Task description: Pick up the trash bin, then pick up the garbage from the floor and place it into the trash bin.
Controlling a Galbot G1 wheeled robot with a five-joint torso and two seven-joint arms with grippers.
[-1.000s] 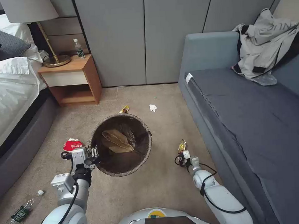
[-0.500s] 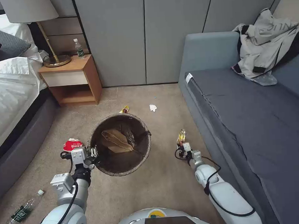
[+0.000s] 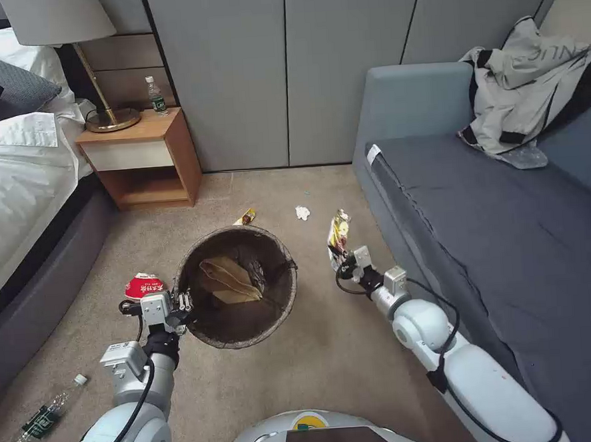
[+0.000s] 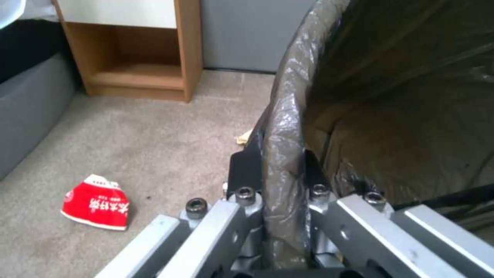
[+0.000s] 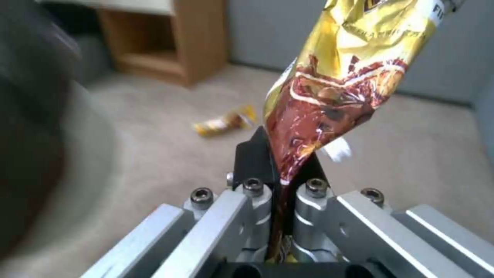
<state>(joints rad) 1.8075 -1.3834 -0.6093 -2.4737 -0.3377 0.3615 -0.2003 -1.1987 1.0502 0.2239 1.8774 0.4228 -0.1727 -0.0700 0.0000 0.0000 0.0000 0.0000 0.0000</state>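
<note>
Bin (image 3: 236, 288) rim in L jaws; crinkly gold wrapper (image 3: 338, 233) in R.

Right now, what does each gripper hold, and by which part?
The left gripper pinches the trash bin by its bag-covered rim. The right gripper holds a gold snack wrapper by its narrow lower end.

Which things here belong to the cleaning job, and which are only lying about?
Job: trash bin, held by left gripper; gold wrapper in right gripper; red cup; yellow wrapper; tissue; floor bottle.

Lying about: lamp, nightstand, jacket, sofa.
</note>
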